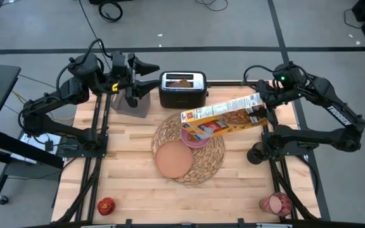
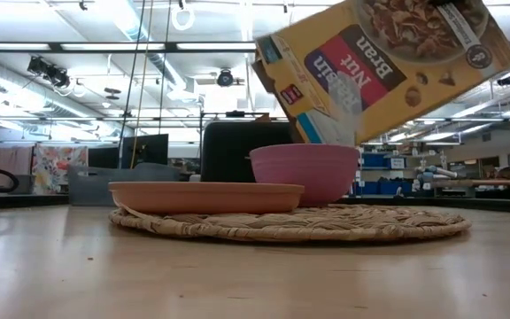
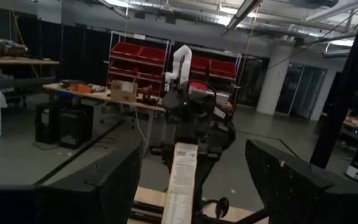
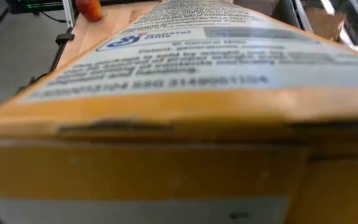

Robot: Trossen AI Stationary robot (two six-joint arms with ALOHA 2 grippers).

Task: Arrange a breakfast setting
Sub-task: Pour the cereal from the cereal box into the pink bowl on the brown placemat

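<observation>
Toast slice [image 1: 182, 81] shows from overhead — low view shows just its top.

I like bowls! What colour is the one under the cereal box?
Pink bowl, clearest in the low view.

Tilted cereal box [image 1: 224, 118]; toaster [image 1: 182, 88]

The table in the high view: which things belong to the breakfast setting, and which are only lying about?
Belonging: woven placemat, pink bowl, salmon plate, toast in the toaster, red apple, pinkish cup.

Lying about or only tools: toaster, cereal box held tilted over the bowl by the right claw.
</observation>
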